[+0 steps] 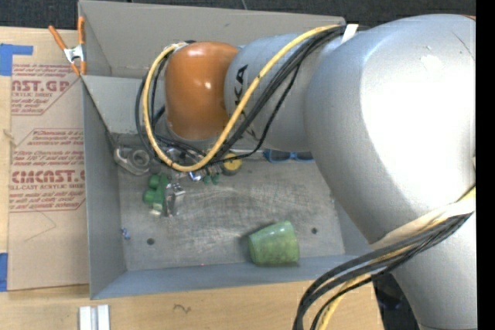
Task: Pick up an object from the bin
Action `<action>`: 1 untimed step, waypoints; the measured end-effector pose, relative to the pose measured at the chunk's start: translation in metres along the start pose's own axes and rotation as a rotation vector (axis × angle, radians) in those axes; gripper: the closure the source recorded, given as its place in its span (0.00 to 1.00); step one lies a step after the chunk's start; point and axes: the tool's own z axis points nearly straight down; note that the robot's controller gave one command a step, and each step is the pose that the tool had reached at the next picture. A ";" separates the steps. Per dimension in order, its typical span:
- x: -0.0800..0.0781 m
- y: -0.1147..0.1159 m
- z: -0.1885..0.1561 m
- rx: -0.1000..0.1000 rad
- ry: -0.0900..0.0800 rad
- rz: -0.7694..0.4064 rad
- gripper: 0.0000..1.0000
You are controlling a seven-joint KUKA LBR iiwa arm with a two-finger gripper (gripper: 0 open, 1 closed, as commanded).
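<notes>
Grey bin, one green block, one arm

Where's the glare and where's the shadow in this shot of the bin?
Camera view: glare on the arm's orange cover and pale grey shell; the arm shades the bin floor beneath it; the green block by the front wall lies in plain light.

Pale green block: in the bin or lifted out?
In: the pale green block lies on the bin floor, apart from the hand.
</notes>
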 end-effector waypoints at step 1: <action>-0.002 0.001 -0.001 -0.004 -0.009 0.002 1.00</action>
